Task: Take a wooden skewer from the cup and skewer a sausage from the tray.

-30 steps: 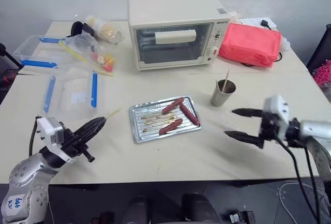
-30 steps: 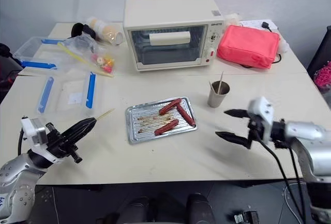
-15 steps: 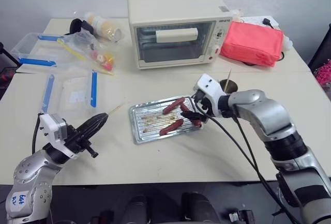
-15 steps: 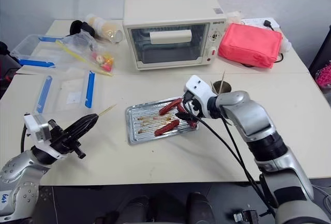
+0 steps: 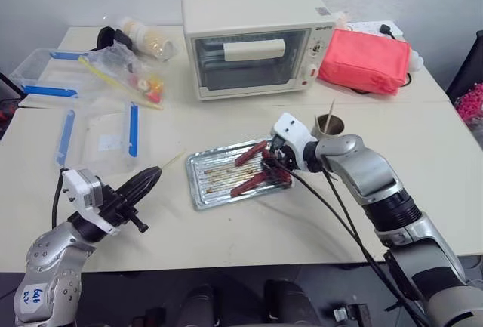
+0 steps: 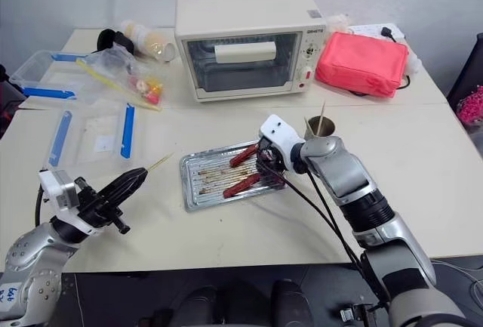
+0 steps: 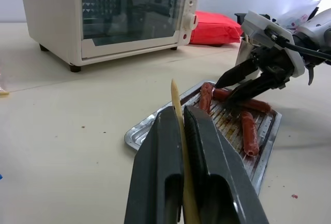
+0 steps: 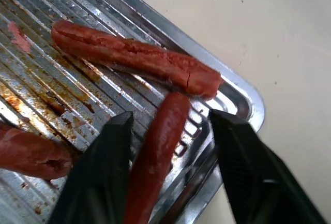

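Left hand [image 5: 148,178] is held low over the near-left bench [image 5: 249,232] edge, pointed toward the tray, fingers clamped on the wooden skewer [image 7: 177,111], whose tip juts out past them. Bare bench lies between it and the tray [image 5: 207,191].

Right hand [image 6: 266,170] is reached across from the right, angled down into the tray's right end, forearm crossing in front of the cup [image 5: 329,126]. Its fingers [image 8: 106,157] are partly open, straddling one sausage [image 8: 160,141], a gap seen on each side; contact cannot be told. A second sausage [image 8: 134,58] lies just beyond, a third [image 8: 28,154] beside.

More skewers stand in the cup. Toaster oven [image 5: 253,36] and red pouch [image 5: 364,60] sit at the far edge.
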Controlling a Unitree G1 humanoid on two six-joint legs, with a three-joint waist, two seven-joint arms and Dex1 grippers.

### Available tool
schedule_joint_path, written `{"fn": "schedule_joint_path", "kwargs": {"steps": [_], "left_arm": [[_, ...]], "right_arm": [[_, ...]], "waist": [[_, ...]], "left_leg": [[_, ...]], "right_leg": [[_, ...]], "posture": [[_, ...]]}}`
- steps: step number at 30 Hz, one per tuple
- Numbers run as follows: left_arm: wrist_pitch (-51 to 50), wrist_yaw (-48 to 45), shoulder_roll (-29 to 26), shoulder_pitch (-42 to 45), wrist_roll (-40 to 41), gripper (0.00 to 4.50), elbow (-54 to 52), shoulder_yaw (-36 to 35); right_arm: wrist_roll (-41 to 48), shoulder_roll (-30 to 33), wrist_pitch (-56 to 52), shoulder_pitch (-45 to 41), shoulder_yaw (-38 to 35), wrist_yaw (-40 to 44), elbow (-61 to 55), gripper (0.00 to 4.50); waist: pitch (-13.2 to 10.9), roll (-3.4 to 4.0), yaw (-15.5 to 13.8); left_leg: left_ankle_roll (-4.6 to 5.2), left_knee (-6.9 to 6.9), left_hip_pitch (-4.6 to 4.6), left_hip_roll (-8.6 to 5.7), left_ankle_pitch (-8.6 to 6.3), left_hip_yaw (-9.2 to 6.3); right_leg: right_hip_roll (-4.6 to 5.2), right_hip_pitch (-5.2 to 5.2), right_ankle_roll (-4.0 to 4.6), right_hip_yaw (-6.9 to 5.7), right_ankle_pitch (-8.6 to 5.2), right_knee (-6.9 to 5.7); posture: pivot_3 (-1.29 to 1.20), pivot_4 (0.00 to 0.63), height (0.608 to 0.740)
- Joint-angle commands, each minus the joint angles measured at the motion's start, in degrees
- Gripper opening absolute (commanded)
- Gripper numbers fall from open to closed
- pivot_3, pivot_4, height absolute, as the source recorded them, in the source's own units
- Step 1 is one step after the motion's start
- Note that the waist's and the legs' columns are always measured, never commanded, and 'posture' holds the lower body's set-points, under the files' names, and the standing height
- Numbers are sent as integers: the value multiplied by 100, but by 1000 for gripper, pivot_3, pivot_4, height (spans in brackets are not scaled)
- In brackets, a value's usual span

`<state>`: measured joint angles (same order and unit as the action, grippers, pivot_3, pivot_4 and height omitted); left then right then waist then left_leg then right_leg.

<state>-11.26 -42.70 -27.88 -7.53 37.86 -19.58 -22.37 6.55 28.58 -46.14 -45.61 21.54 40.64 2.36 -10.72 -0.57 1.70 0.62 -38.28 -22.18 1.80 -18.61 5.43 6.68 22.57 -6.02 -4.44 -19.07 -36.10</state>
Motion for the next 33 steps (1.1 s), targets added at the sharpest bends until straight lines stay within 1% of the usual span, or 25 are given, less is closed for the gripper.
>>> {"fn": "schedule_joint_path", "kwargs": {"steps": [1,8,17,25,33], "left_arm": [[106,-21,-22,-17,45,0,-178,-71],[118,-40,-35,11,50,0,-157,-76],[121,-75,-62,76,36,0,-98,-95],[114,-92,-75,126,28,0,-56,-96],[96,-118,-96,166,24,0,-19,-86]], "right_arm": [[-209,92,300,-19,75,122,-197,1847],[-306,83,60,8,101,273,-255,1847],[-357,158,-446,37,78,386,-603,1847],[-253,178,-955,212,-151,249,-980,1847],[-160,65,-1148,409,-248,130,-1024,1847]], "waist": [[0,0,0],[0,0,-2],[0,0,-3],[0,0,-4],[0,0,-4]], "left_leg": [[0,0,0,0,0,0],[0,0,0,0,0,0],[0,0,0,1,0,-1],[0,0,0,1,0,-1],[0,0,0,0,0,-1]], "right_leg": [[0,0,0,-1,0,0],[0,0,0,-2,0,-1],[0,0,0,-2,0,-1],[0,0,0,-1,0,0],[0,-1,0,-1,0,-1]], "posture": [[0,150,740],[0,150,740],[0,150,740],[0,150,740],[0,150,740]]}}
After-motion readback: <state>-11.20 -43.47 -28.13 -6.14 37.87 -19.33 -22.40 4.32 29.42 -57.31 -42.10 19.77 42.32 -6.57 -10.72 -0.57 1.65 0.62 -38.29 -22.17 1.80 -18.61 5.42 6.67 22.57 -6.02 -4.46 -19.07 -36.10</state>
